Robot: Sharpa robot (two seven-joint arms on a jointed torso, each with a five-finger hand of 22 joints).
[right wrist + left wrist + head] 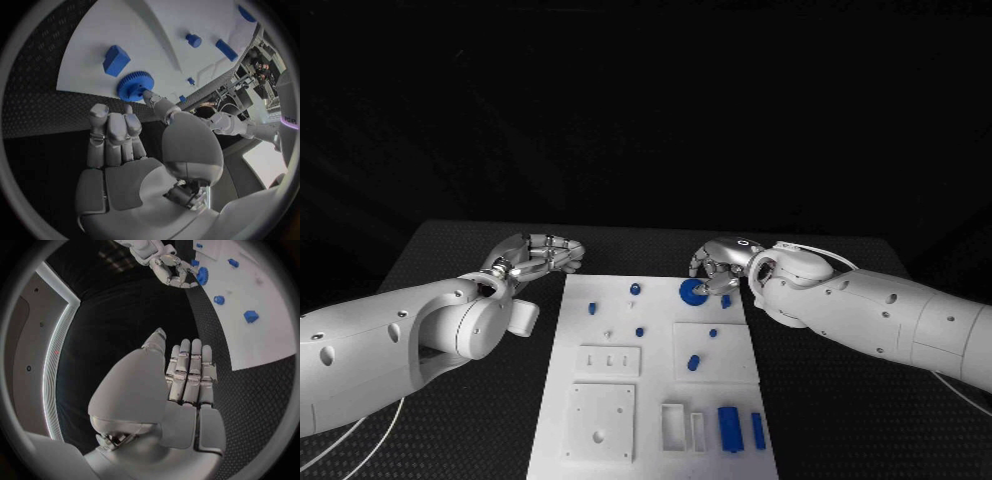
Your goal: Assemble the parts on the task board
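The white task board [653, 390] lies in the middle of the table. A blue gear [692, 291] lies flat near its far right corner. My right hand [720, 264] hovers just behind the gear, and in the right wrist view its thumb tip touches the hub of the gear [134, 86] while the other fingertips [100, 111] stand close beside it; whether it grips is unclear. My left hand [538, 254] hangs over the bare table off the board's far left corner, its fingers [190, 370] side by side and holding nothing. Small blue parts [640, 331] dot the board.
Two long blue parts [728, 428] lie near the board's front right edge. White blocks [609, 360] and a white plate [602, 408] sit on its left half. A blue block [115, 59] lies close to the gear. Black table [473, 420] surrounds the board.
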